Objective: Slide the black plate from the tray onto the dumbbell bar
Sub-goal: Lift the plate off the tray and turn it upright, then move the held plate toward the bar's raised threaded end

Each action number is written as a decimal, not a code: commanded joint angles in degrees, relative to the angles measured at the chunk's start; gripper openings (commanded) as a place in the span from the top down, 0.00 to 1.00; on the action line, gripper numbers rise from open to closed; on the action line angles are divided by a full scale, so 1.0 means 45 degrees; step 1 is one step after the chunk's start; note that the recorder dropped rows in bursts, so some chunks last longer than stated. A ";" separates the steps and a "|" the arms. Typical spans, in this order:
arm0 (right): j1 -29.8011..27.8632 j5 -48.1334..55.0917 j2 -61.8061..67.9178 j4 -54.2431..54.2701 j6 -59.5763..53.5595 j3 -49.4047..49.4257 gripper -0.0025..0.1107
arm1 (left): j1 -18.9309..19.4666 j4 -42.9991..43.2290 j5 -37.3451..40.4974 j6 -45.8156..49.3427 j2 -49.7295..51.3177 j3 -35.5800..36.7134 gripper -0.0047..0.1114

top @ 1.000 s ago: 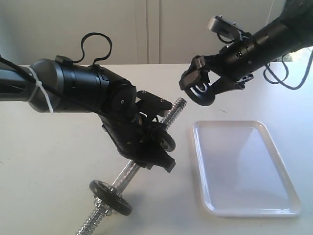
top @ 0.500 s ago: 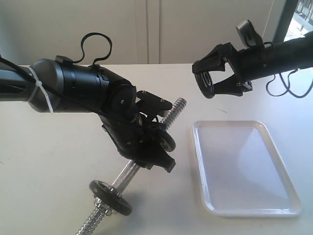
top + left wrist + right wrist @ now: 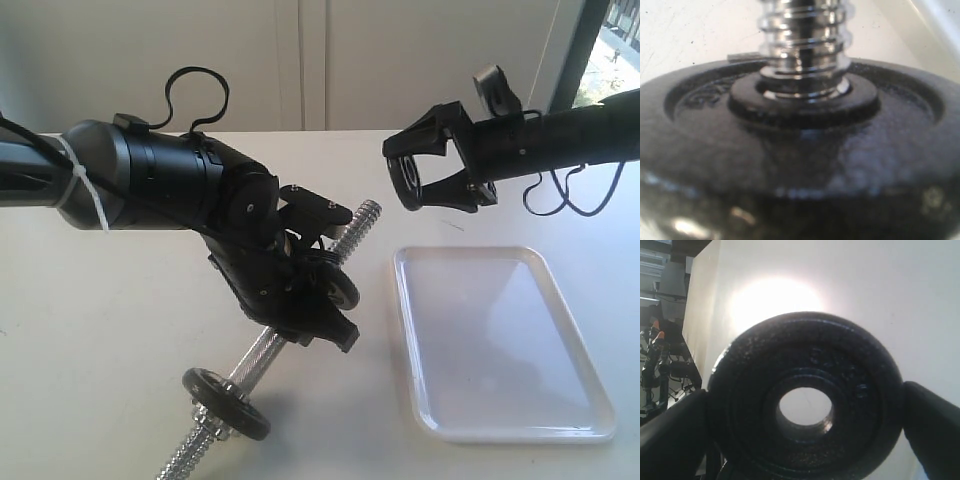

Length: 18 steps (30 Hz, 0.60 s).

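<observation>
Exterior view: the left gripper (image 3: 320, 300) sits over the middle of the dumbbell bar (image 3: 262, 350), its jaws clenched round the rod as far as this angle shows. The bar slants across the tabletop (image 3: 120, 330), its threaded far end raised. 1 black disc (image 3: 228, 402) sits on its low near end, and a 2nd disc (image 3: 343, 290) is right beside the left jaws. The white tray (image 3: 500, 340) lies flat to the right of the bar with nothing on it. The right gripper (image 3: 412, 182) hangs in the air beyond the tray's far left corner, grasping the black plate (image 3: 397, 178), a small gap away from the bar's raised tip

Left wrist view: a black disc (image 3: 790, 150) fills the picture, the chrome threaded bar (image 3: 802, 45) passing through its hub; the jaws are hidden

Right wrist view: the black plate (image 3: 805, 355) faces the camera, its centre hole open, pinched at its rim between 2 black fingers (image 3: 670, 435)
</observation>
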 commanded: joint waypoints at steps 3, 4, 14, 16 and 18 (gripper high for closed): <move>0.0604 0.0528 -0.0200 0.0941 -0.0133 -0.0148 0.98 | -0.0069 -0.0202 -0.0607 -0.0007 -0.0772 -0.0292 0.96; 0.0700 0.0528 -0.0200 0.0941 -0.0133 -0.0148 0.98 | -0.0069 -0.0202 -0.0607 -0.0007 -0.0772 -0.0292 0.96; 0.0853 0.0528 -0.0200 0.0941 -0.0133 -0.0148 0.98 | -0.0069 -0.0202 -0.0633 -0.0007 -0.0772 -0.0292 0.96; 0.0930 0.0528 -0.0200 0.0941 -0.0133 -0.0148 0.98 | -0.0069 -0.0202 -0.0633 -0.0007 -0.0772 -0.0292 0.96; 0.1034 0.0528 -0.0200 0.0941 -0.0133 -0.0148 0.98 | -0.0069 -0.0202 -0.0656 -0.0007 -0.0772 -0.0292 0.96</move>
